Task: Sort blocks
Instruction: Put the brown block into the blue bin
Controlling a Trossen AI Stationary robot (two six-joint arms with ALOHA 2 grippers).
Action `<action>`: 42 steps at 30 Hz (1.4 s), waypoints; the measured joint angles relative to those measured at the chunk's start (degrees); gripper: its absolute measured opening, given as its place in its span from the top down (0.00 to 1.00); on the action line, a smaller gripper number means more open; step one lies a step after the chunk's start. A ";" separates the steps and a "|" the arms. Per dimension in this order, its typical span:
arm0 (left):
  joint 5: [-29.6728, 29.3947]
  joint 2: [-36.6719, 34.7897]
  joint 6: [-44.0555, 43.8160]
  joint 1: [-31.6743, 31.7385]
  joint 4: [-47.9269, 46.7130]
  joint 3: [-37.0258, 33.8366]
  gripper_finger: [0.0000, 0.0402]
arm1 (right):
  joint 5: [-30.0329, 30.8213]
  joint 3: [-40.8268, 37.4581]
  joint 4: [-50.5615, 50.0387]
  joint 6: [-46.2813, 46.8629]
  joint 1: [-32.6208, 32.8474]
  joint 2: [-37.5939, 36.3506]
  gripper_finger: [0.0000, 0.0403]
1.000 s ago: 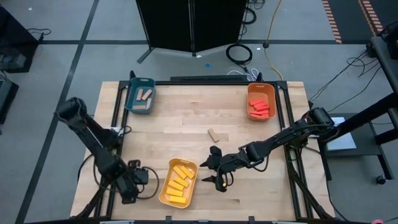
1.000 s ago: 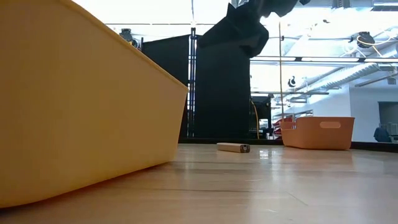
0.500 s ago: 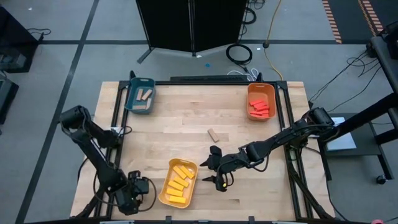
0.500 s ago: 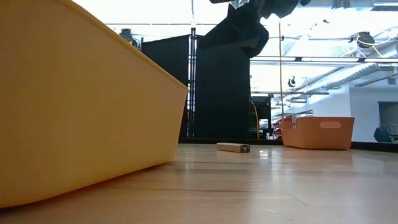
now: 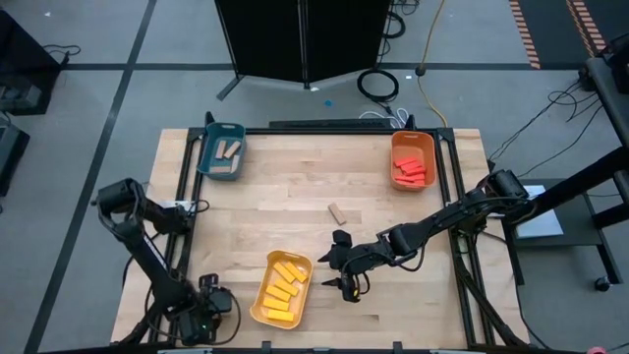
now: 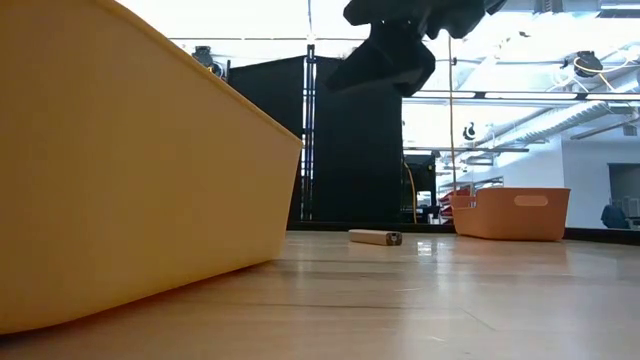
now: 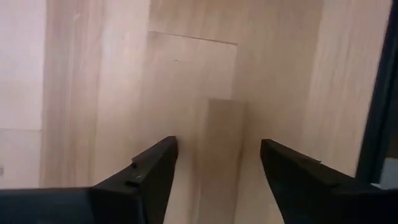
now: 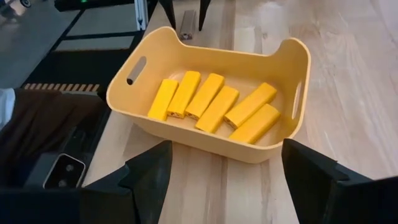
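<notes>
we found two plain tan wooden blocks (image 5: 337,211) left loose on the pale wooden surface (image 5: 295,187), one lying flat near the middle, well apart from all three trays, and one under the left gripper. the yellow plastic tray (image 5: 280,288) at the near edge held six yellow blocks (image 8: 214,109). the orange tray (image 5: 412,159) at the far right corner held red blocks (image 5: 411,171), and the teal tray (image 5: 222,151) at the far left corner held tan blocks (image 5: 229,153).

handling, as we judged it: each loose block looked light, rigid and smooth-faced, with no fragile part. it lay low on the boards, so fingers should come straight down and pinch across its short width at mid-length; a pinch at the end might let it swivel.

the right gripper (image 5: 340,272) hovered just beside the yellow tray's right side, fingers (image 8: 148,171) spread wide with nothing between them. the left gripper (image 5: 209,311) sat at the near left corner of the surface. its fingers (image 7: 152,168) stood apart on either side of a tan block, holding nothing.

against the earlier frames: the left arm had folded back toward the near left corner, its gripper lower in the overhead view, and its fingers had begun to narrow slightly. the right arm barely shifted. the loose block near the middle and all trays stayed put.
</notes>
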 joint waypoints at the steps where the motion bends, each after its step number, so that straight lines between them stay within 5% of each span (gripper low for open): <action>1: -0.65 0.50 -0.62 -0.26 -0.24 0.01 0.44 | 0.00 0.00 -0.28 -0.26 0.00 0.00 0.40; 9: -2.21 0.89 1.01 -0.75 -5.28 1.70 0.82 | 4.31 0.00 -2.19 -1.26 -0.02 0.00 0.40; 14: -2.89 -1.47 6.84 1.02 -9.13 4.46 0.83 | 4.37 0.00 -4.34 -1.24 -0.02 0.02 0.40; 26: -34.81 -23.90 -0.43 8.32 -31.22 7.05 0.83 | 4.26 -0.02 -9.56 3.65 -0.13 0.02 0.40; 31: -36.96 -34.31 1.75 22.82 -40.04 5.79 0.83 | 4.24 -0.02 -11.75 5.49 -0.11 0.02 0.40; 35: -34.29 -41.78 8.90 40.14 -43.68 5.77 0.83 | 4.24 -0.02 -11.82 5.50 -0.02 0.02 0.40; 42: -22.51 -46.23 34.41 75.49 -37.81 5.77 0.83 | 4.52 -0.02 -11.75 5.38 -0.02 0.02 0.40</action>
